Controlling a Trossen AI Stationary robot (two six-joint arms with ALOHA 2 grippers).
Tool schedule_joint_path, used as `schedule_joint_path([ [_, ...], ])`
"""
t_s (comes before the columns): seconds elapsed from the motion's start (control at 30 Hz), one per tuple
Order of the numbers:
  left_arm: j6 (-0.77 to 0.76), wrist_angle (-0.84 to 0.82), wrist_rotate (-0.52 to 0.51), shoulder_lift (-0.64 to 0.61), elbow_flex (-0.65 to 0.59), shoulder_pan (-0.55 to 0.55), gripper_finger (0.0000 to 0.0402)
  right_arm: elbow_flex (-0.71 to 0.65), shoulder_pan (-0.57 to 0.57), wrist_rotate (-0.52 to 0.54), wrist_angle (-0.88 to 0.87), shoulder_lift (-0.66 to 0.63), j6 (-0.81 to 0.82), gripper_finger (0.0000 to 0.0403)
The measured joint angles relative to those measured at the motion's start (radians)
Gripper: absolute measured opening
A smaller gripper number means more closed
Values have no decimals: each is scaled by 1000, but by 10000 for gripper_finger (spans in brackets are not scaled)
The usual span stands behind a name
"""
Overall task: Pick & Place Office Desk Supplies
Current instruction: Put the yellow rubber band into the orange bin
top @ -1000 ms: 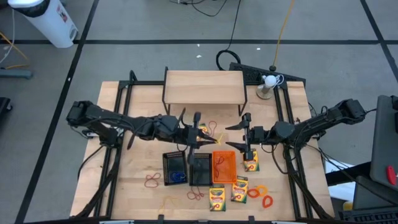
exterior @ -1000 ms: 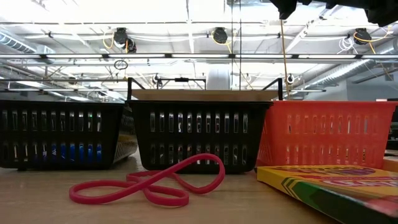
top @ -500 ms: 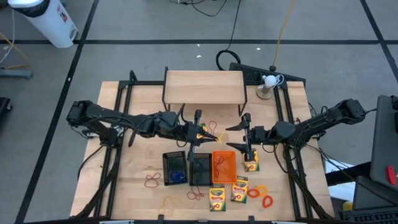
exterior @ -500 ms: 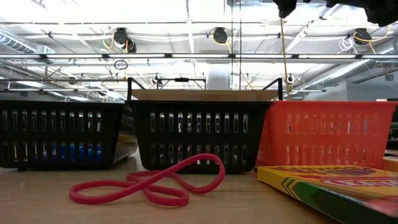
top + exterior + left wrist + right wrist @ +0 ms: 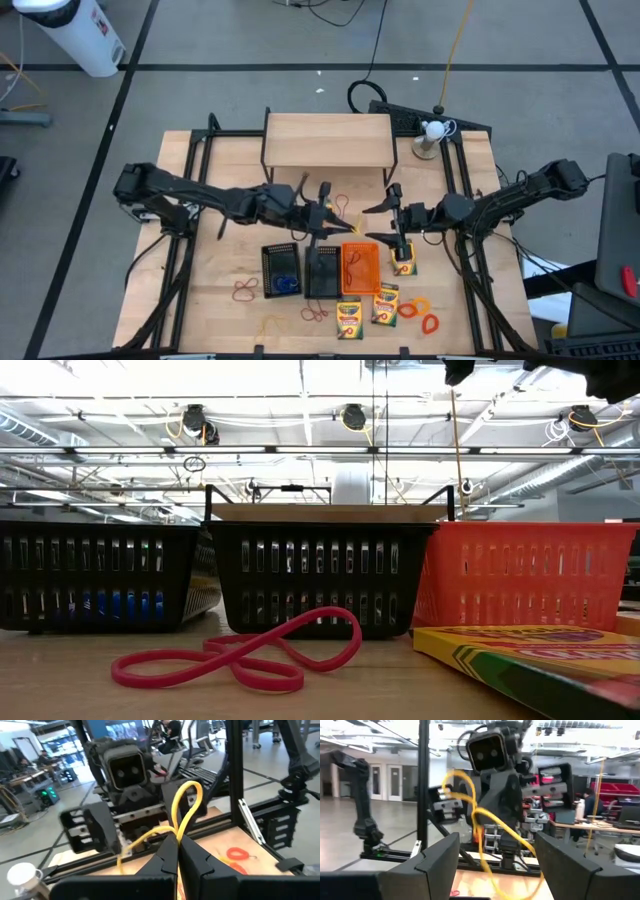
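Note:
My left gripper point(image 5: 335, 217) hovers above the table's middle, just beyond the trays, shut on a yellow rubber band point(image 5: 187, 800). My right gripper point(image 5: 384, 222) faces it from the right, open, with nothing between its fingers; its wrist view shows the band point(image 5: 470, 810) in front of it. Two black mesh trays point(image 5: 282, 270) point(image 5: 322, 272) and an orange tray point(image 5: 361, 266) stand side by side on the table. Crayon boxes point(image 5: 403, 262) point(image 5: 350, 318) point(image 5: 385, 302) lie flat to the right and near side. My left gripper pinches the yellow rubber band at a crossing of its strands point(image 5: 176, 834) between its two fingertips. The fingers come level, pointing toward the table's right side. The band is lifted clear of the table; one loop stands above the fingertips and another strand point(image 5: 131, 845) trails off beside them.
Loose rubber bands lie on the table: red point(image 5: 245, 290) point(image 5: 240, 655), orange point(image 5: 420, 312), yellow point(image 5: 270, 325), and red ones near the shelf point(image 5: 340, 203). A wooden shelf point(image 5: 327, 140) stands at the far side, a white ball on a stand point(image 5: 432, 132) at the far right.
My left gripper has edged a little toward the table's right side, toward my right gripper, still shut on the yellow band.

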Motion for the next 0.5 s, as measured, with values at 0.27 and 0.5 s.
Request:
schedule_joint_path([
  [0.27,-3,25,1,15,0,18,0,0,-7,1,-11,0,7,247],
  [0.5,-4,21,38,14,9,17,0,0,-7,2,-22,0,7,241],
])
